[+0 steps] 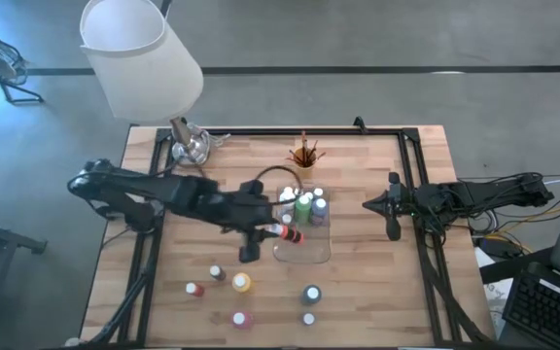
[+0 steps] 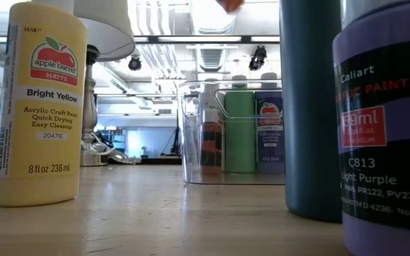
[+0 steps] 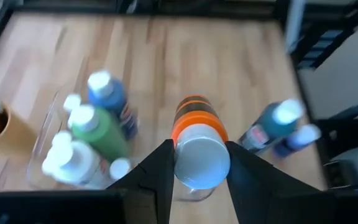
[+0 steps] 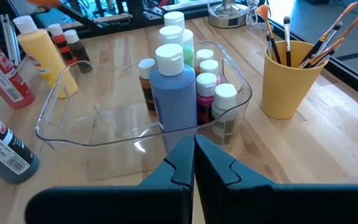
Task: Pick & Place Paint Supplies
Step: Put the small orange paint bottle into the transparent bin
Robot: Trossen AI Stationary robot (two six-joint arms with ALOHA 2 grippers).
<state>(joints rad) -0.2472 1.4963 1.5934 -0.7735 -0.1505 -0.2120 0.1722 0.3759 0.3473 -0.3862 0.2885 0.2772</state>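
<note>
An orange paint bottle (image 3: 198, 140) with a white cap is clamped between the fingers of the left gripper (image 1: 278, 231), which holds it in the air over the clear tray (image 1: 304, 255), above the tray's empty half. Inside the tray, at the end nearer the yellow brush cup (image 1: 304, 161), stands a cluster of bottles: a green bottle (image 3: 99, 132), a blue bottle (image 4: 176, 99) and several smaller white-capped ones. The cup stands just beyond that end of the tray and holds thin brushes (image 4: 316, 38).

On the bare wood on the tray's other side stand loose bottles, well apart from it: a bright yellow bottle (image 2: 39, 107), a red bottle (image 1: 242, 318), a teal bottle (image 1: 311, 294) and a light purple bottle (image 2: 388, 128).

The right gripper (image 1: 393, 218) waits beside the tray, off to its right, its fingers pressed together on nothing. A table lamp (image 1: 144, 60) stands at the back corner.
</note>
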